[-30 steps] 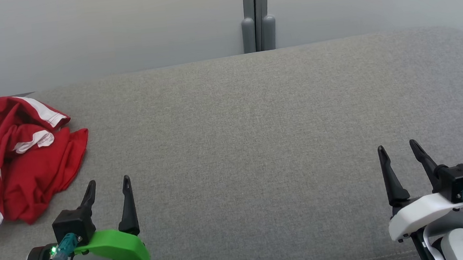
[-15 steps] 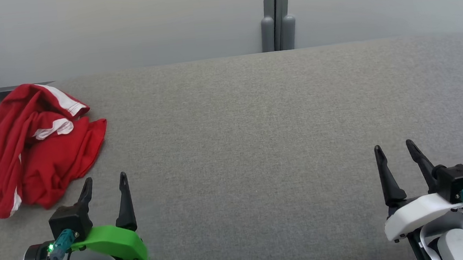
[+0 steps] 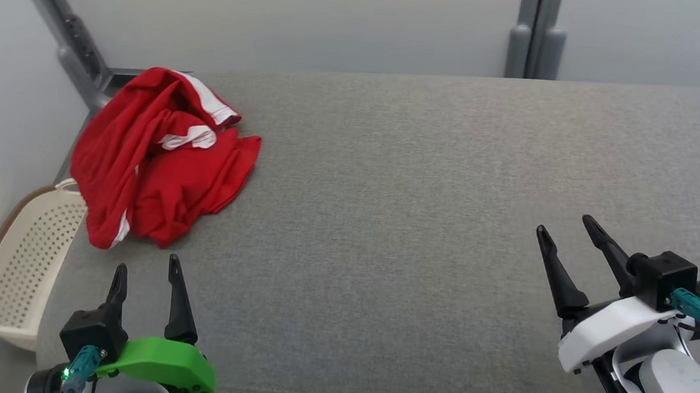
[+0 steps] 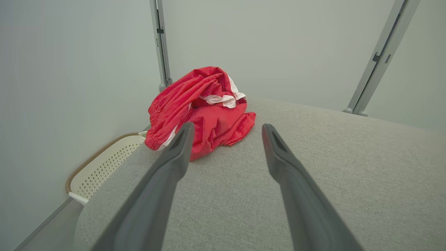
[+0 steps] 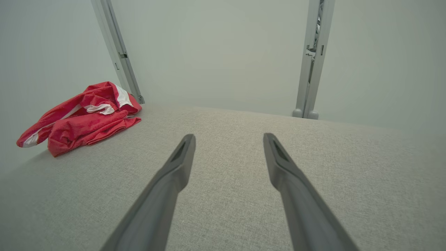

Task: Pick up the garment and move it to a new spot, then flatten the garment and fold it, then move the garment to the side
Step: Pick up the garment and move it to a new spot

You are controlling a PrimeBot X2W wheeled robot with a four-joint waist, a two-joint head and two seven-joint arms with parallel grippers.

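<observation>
The garment (image 3: 153, 157) is a crumpled red piece with white trim, heaped at the far left corner of the grey padded surface (image 3: 427, 202). In the left wrist view the garment (image 4: 205, 108) lies just ahead of the open fingers. My left gripper (image 3: 147, 272) hovers open a short way in front of the heap, holding nothing. Far off at the lower right, my right gripper (image 3: 565, 230) is open and empty too. The right wrist view has the garment (image 5: 83, 118) at its left edge.
A cream perforated basket (image 3: 23, 266) stands on the floor beside the surface's left edge, below the garment. Grey posts (image 3: 536, 24) rise against the pale wall behind. The basket (image 4: 101, 167) sits low at the left in the left wrist view.
The head camera has swung left, bringing the garment toward the middle and the basket into view. Both grippers keep their open pose and the garment lies as before.
</observation>
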